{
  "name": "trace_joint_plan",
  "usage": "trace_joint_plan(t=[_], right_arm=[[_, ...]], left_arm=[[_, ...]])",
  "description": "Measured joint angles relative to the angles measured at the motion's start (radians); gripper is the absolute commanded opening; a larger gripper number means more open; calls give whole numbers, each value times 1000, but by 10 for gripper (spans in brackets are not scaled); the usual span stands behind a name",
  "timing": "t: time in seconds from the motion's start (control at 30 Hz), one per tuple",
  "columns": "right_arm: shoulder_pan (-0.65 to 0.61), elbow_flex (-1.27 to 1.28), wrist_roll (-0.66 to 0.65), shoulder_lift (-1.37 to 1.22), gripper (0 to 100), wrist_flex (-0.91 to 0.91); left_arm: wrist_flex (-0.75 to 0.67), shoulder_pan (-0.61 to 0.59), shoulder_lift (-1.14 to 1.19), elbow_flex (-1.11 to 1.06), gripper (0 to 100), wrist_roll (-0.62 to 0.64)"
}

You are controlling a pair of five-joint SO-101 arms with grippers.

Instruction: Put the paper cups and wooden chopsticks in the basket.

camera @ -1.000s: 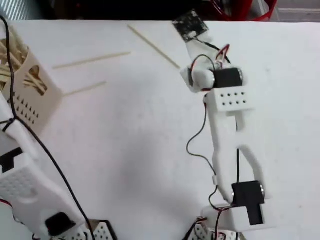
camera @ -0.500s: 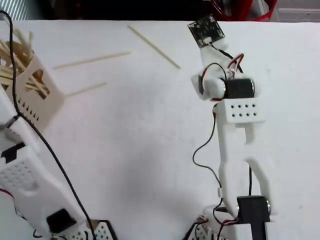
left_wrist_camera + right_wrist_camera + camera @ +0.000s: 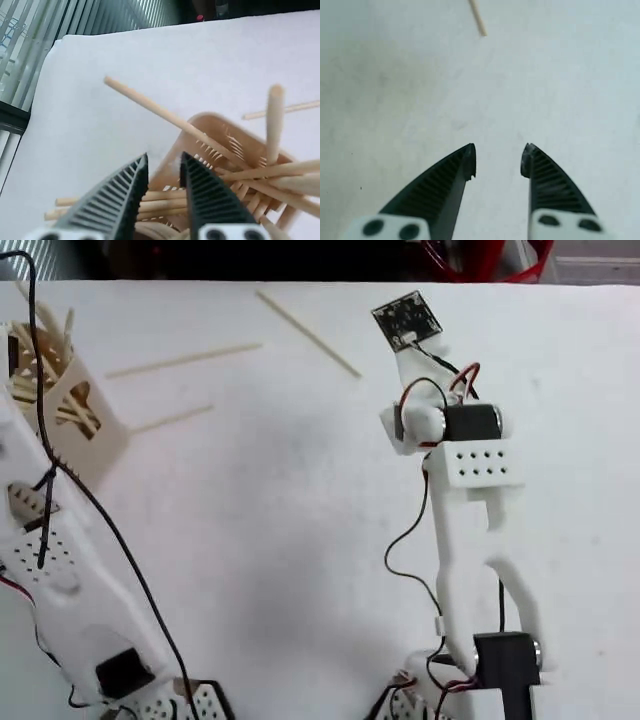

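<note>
Near edge: the left arm [image 3: 60, 600] stands at the near left corner of the tabletop [image 3: 250, 540]. The right arm [image 3: 470, 540] reaches from the near edge toward the far edge, right of the middle.

Left gripper [image 3: 164, 159]: just above the basket [image 3: 220, 122]. Jaws narrow, a slim gap between them, nothing in it.

Basket: tan, with slotted walls, at the left edge toward the far left corner. It holds a bundle of wooden chopsticks [image 3: 172, 119], pale, round and plain. They cross at all angles; several poke past the rim and others lie low inside.

Right gripper [image 3: 498, 160]: jaws moderately apart, empty, over bare white tabletop. A chopstick tip [image 3: 477, 17] lies on the surface ahead of the fingertips, apart from them.

Farther out, three loose sticks lie flat. The short stick [image 3: 170, 420] is just beside the basket. The long stick [image 3: 185, 360] lies beyond it. The slanted stick [image 3: 308, 335] runs to the far edge, near the right arm's wrist.
</note>
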State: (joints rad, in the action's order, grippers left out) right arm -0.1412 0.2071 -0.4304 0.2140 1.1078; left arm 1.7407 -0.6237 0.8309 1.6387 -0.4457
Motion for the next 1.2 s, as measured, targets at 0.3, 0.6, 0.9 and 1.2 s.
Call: trace_joint_plan(t=[0.3,0.6,0.9,1.2], right_arm=[[8,3,0,2,163,0],[8,3,0,5,55,34],[9,58,0,224,18,176],[12,511,-43,776,18,155]], left_arm=[[-41,8,-184,0,203,95],[38,28,-465,-2,203,107],[48,40,-776,-376,23,164],[8,127,-1347,-1232,51,153]])
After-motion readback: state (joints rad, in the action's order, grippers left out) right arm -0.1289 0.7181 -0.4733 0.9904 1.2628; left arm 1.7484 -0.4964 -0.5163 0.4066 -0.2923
